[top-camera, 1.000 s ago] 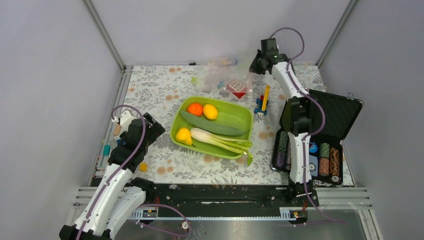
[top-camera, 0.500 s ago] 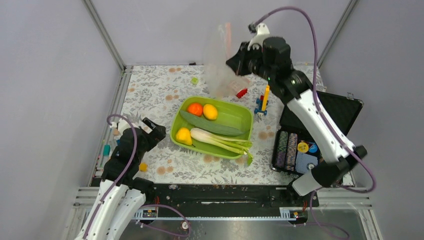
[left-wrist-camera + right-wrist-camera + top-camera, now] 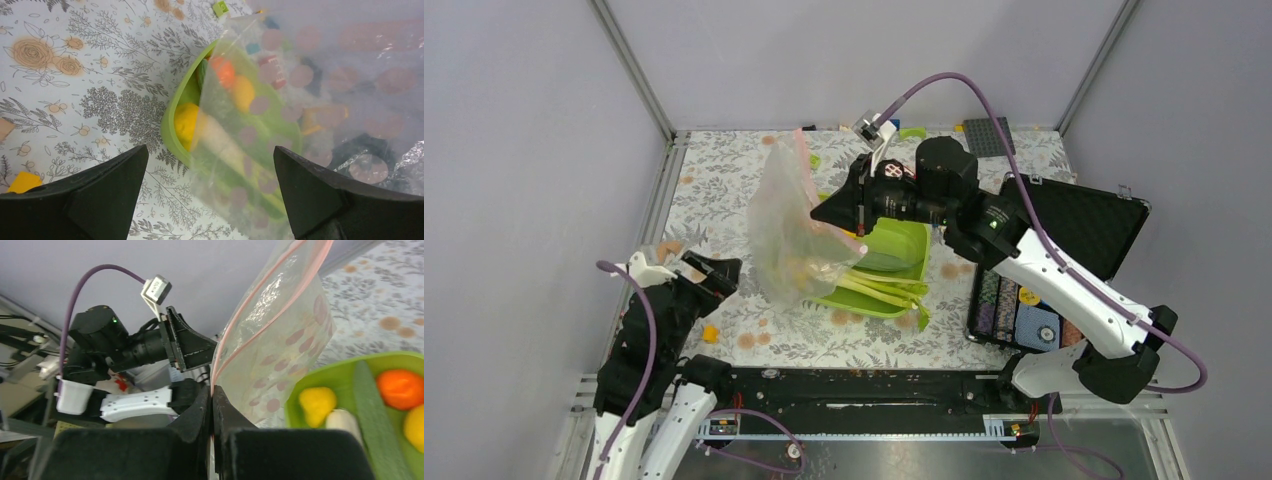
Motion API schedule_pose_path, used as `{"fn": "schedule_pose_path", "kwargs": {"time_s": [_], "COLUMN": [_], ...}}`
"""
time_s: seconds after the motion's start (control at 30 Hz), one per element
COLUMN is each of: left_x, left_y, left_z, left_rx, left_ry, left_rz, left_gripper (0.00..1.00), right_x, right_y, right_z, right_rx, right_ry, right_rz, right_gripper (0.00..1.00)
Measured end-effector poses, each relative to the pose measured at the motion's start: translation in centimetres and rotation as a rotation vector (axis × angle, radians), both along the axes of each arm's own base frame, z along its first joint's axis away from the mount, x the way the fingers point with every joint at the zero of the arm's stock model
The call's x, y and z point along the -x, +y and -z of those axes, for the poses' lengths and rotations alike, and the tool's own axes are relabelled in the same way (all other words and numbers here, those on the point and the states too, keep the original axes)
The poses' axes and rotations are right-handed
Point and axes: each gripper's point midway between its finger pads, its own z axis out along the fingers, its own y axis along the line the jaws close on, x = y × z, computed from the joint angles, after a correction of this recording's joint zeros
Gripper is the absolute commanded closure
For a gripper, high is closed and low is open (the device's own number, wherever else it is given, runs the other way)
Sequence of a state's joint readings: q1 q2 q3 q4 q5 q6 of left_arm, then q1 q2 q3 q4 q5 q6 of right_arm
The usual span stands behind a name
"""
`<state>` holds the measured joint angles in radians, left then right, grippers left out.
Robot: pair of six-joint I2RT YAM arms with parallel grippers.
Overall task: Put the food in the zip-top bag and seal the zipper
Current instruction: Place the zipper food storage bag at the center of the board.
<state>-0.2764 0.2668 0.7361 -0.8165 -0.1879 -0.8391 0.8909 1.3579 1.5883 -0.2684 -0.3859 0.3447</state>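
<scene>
While the left tool (image 3: pixel 714 272) hangs wide open and empty over the counter (image 3: pixel 724 185), the bag (image 3: pixel 789 235) dangles in the air above the near-left part of the tray (image 3: pixel 906 243). The bag's zipper (image 3: pixel 260 305) edge is pinched in the closed right tool (image 3: pixel 211 390). The tray holds an orange fruit (image 3: pixel 401 388), two yellow fruits (image 3: pixel 317 404), a cucumber (image 3: pixel 372 415) and a leek (image 3: pixel 342 420). Rightmost, an open black case (image 3: pixel 1094 215) holds chips (image 3: pixel 1009 310).

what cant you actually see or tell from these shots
- Top view: the zip-top bag hides the lime-green tray's left half, along with the orange-red fruit and part of the cucumber.
- Left wrist view: the orange-red fruit shows as a blur through the bag.
- Right wrist view: the leek is cut off by the bottom edge. The right gripper pinches the bag, but whether the zipper is sealed is unclear.
</scene>
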Motion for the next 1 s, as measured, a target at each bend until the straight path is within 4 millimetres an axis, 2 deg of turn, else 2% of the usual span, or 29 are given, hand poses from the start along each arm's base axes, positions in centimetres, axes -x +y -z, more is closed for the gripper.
{"fn": "schedule_pose_path", "kwargs": {"time_s": [0.13, 0.23, 0.33, 0.43, 0.5, 0.57, 0.63, 0.7, 0.77, 0.9, 1.0], "left_x": [1.3, 1.9, 2.1, 1.3, 0.1, -1.0, -1.5, -1.4, -1.2, -0.8, -0.7], "left_y": [0.7, 1.0, 0.8, -0.5, -2.4, -4.7, -6.5, -7.9, -9.1, -11.6, -13.3], "left_z": [-1.8, -3.1, -3.3, -2.1, 0.3, 4.0, 7.5, 10.0, 11.1, 9.9, 9.1], "left_rx": [0.002, 0.005, 0.007, 0.019, 0.039, 0.062, 0.090, 0.121, 0.144, 0.168, 0.177], "left_ry": [-0.031, -0.055, -0.061, -0.046, -0.011, 0.079, 0.175, 0.247, 0.277, 0.215, 0.160], "left_rz": [-0.018, -0.022, -0.010, 0.053, 0.131, 0.225, 0.304, 0.370, 0.425, 0.554, 0.635], "left_gripper": [0.01, 0.01, 0.01, 0.01, 0.01, 0.01, 0.01, 0.01, 0.01, 0.01, 0.01], "right_x": [0.9, 0.2, -1.3, -2.6, -2.9, -2.7, -2.3, -2.1, -1.8, -0.1, 1.3], "right_y": [1.4, 1.8, 1.1, -0.6, -2.2, -4.1, -5.5, -6.1, -6.3, -5.9, -5.4], "right_z": [-0.8, 1.4, 7.5, 14.4, 19.1, 23.3, 25.6, 26.8, 27.6, 28.6, 29.0], "right_rx": [-0.083, -0.107, -0.030, 0.082, 0.165, 0.256, 0.315, 0.339, 0.348, 0.360, 0.345], "right_ry": [0.057, 0.135, 0.254, 0.365, 0.431, 0.487, 0.519, 0.534, 0.537, 0.528, 0.520], "right_rz": [-0.022, 0.026, 0.160, 0.325, 0.425, 0.514, 0.575, 0.614, 0.630, 0.587, 0.516], "right_gripper": [1.00, 1.00, 1.00, 1.00, 1.00, 1.00, 1.00, 1.00, 0.99, 0.87, 0.65]}}
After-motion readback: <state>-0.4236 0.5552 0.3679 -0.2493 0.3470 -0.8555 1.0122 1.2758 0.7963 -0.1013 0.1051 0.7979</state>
